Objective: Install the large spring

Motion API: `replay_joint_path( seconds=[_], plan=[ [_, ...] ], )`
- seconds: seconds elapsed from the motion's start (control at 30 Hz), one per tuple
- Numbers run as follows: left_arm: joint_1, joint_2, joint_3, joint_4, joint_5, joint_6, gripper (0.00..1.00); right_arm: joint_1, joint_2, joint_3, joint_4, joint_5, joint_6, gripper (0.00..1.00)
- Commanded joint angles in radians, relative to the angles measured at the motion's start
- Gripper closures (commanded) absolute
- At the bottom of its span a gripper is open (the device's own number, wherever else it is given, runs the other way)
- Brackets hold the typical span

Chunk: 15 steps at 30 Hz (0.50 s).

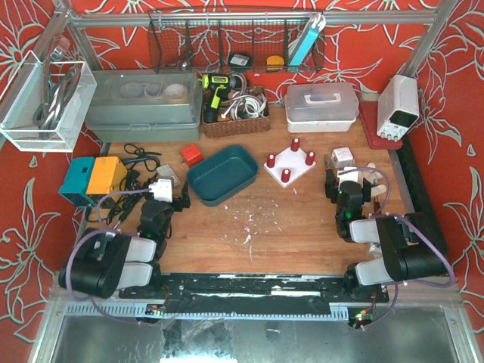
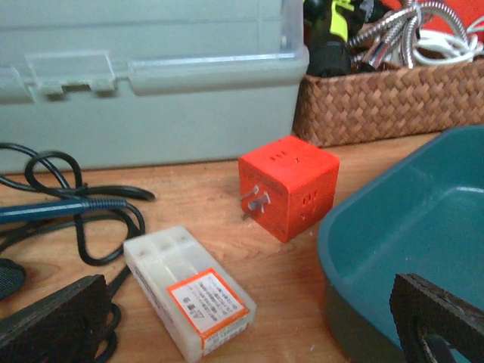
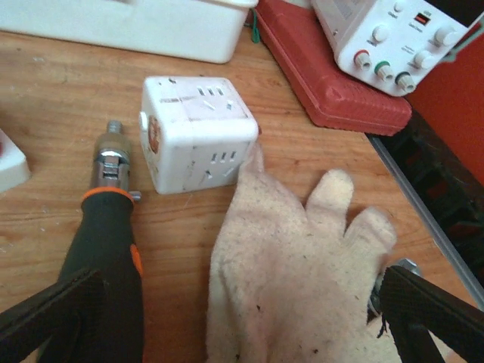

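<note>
No spring shows in any view. A white base [image 1: 290, 163] with several red pegs stands at the table's middle back. My left gripper [image 1: 157, 210] is low at the left, open and empty; in the left wrist view [image 2: 246, 333] its fingertips [image 2: 53, 325] straddle a white plastic case [image 2: 189, 291] beside the teal tray [image 2: 393, 227]. My right gripper [image 1: 348, 195] is low at the right, open and empty; in the right wrist view [image 3: 242, 325] it spans a cream work glove [image 3: 295, 265].
A red plug cube [image 2: 287, 185], black cables [image 2: 68, 208], a grey bin [image 1: 144, 106] and a wicker basket [image 1: 236, 113] are left and back. A white plug cube [image 3: 197, 132], an orange-black tool [image 3: 106, 249], a red case [image 3: 333, 72] and a power supply [image 1: 398, 106] are right.
</note>
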Motion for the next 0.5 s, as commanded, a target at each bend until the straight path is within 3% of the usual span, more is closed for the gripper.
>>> replay_joint_path(
  seconds=[0.0, 0.13, 0.47],
  plan=[
    [0.012, 0.124, 0.031, 0.168, 0.032, -0.025, 0.0, -0.014, 0.004, 0.024, 0.055, -0.054, 0.023, 0.01],
    [0.018, 0.193, 0.078, 0.138, 0.039, -0.024, 0.0, -0.027, 0.005, 0.043, 0.007, -0.069, 0.034, 0.01],
    [0.034, 0.184, 0.093, 0.095, 0.056, -0.039, 0.0, -0.028, 0.003, 0.044, 0.004, -0.071, 0.034, 0.01]
  ],
)
